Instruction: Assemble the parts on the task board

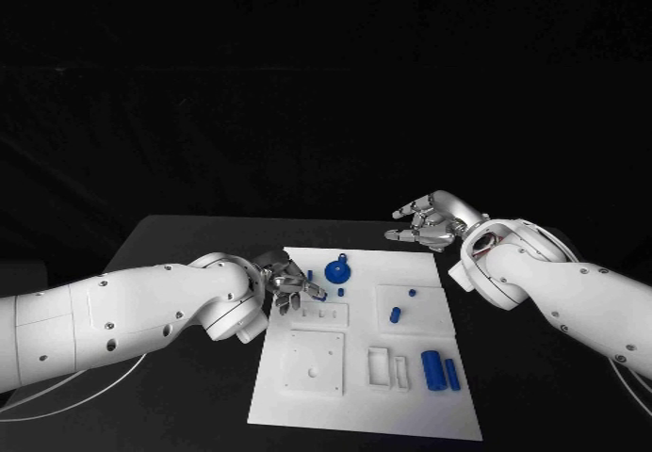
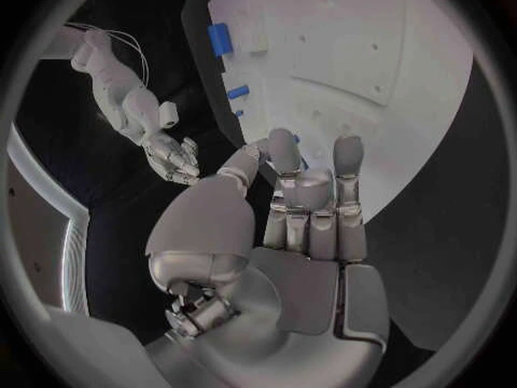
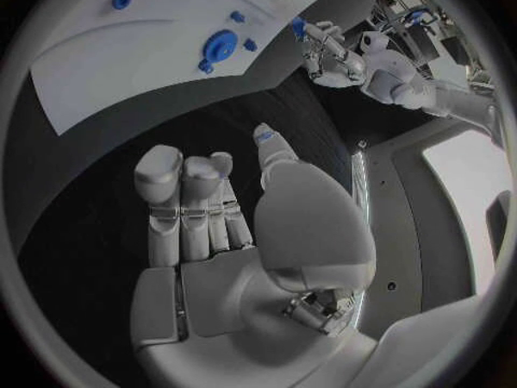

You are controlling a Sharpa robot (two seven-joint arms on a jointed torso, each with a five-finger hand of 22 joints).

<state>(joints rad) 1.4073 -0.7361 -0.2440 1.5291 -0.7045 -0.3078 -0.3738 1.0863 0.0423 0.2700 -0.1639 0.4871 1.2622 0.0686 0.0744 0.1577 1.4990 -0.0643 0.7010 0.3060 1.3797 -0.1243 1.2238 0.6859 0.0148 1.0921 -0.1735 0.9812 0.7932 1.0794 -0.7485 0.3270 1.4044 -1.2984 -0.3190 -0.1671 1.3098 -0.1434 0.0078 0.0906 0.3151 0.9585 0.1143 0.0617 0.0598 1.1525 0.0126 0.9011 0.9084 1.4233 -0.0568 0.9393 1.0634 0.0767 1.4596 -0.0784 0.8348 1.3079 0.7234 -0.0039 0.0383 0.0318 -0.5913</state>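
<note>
The white task board (image 1: 365,391) lies in the middle of the black table. On it are a round blue wheel-shaped part (image 1: 338,274), short blue pegs (image 1: 396,314) and two blue cylinders (image 1: 439,370). My left hand (image 1: 288,285) hovers over the board's left edge beside the wheel and pinches a small blue part (image 3: 298,28) at its fingertips. My right hand (image 1: 432,221) hangs over the bare table just past the board's far right corner, fingers apart and holding nothing. The left wrist view shows the left hand's fingers (image 2: 310,200) over the board (image 2: 409,43).
A square white plate (image 1: 314,362) and white rectangular blocks (image 1: 387,365) sit on the board's near half. The wheel-shaped part (image 3: 223,41) and small blue pieces (image 3: 237,15) appear beyond my right hand (image 3: 227,224). Black table surrounds the board.
</note>
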